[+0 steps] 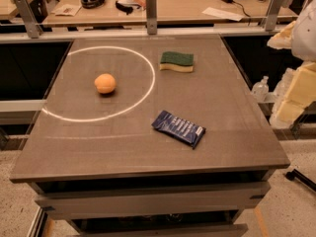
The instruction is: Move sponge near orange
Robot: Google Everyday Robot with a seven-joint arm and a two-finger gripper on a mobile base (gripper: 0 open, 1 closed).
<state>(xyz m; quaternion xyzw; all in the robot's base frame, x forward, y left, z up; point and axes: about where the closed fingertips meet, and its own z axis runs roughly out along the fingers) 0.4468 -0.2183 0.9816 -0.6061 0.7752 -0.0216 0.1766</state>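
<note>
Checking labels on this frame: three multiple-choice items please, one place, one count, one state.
1. Where is the sponge relative to the white ring?
A. inside it
B. just outside it, on the camera's right
C. across its line

2. How many loose things lie on the table?
A. two
B. four
C. three

3. The gripper is:
A. off the table, past its right edge
B. clamped on the sponge
C. resting on the tabletop

Answers:
1 B, bare tabletop shows between ring and sponge.
2 C, only the sponge, orange and blue wrapper.
3 A, it hangs at the picture's right border, beyond the tabletop.
</note>
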